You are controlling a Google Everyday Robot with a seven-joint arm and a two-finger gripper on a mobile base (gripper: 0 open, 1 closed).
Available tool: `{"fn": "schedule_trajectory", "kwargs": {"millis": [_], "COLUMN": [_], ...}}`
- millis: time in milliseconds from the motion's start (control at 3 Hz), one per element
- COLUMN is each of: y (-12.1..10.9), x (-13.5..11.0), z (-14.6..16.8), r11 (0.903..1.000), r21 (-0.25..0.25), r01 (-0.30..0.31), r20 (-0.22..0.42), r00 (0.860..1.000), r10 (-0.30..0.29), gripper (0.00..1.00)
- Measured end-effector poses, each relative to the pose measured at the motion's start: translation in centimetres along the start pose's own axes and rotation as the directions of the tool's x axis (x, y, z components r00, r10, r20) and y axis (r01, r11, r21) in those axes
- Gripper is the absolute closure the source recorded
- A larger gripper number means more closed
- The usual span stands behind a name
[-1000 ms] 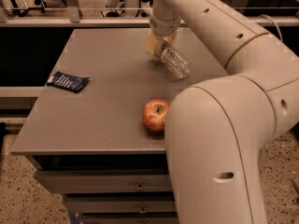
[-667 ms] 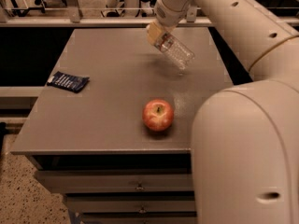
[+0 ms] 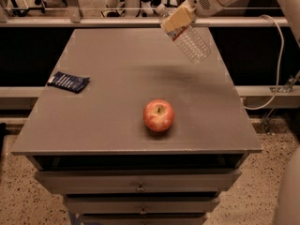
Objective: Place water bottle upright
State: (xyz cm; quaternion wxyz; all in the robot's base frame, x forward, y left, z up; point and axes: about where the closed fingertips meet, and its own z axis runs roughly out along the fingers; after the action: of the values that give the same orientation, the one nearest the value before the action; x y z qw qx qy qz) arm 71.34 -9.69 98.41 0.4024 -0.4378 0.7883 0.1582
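The water bottle (image 3: 189,40) is a clear ribbed plastic bottle with a white-and-red label band. It hangs tilted in the air above the far right part of the grey table (image 3: 117,74), its base pointing down and to the right. My gripper (image 3: 176,19) is shut on its upper part near the label, at the top of the camera view. The cap end is hidden behind the tan fingers (image 3: 179,16).
A red apple (image 3: 159,116) sits on the table near the front middle. A dark blue snack packet (image 3: 68,82) lies at the left edge. Drawers (image 3: 140,186) are under the tabletop. A rail and a cable (image 3: 276,64) run behind and to the right.
The gripper has lifted the bottle up off the table and moved it back and to the right. The arm has swung out of the foreground.
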Motion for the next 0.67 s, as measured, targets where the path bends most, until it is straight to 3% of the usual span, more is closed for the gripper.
{"fn": "schedule_trajectory", "kwargs": {"millis": [333,667], "y": [0.7,1.4], "x": [0.5,1.4], "z": [-3.2,-4.7], "r11": [0.9984,0.9965], "r21": [-0.056,-0.083], "r01": [-0.005,0.013], "r20": [0.268,0.464], "r00": [0.963,0.885], "r10": [0.02,0.028], "gripper": [1.0,1.0]}}
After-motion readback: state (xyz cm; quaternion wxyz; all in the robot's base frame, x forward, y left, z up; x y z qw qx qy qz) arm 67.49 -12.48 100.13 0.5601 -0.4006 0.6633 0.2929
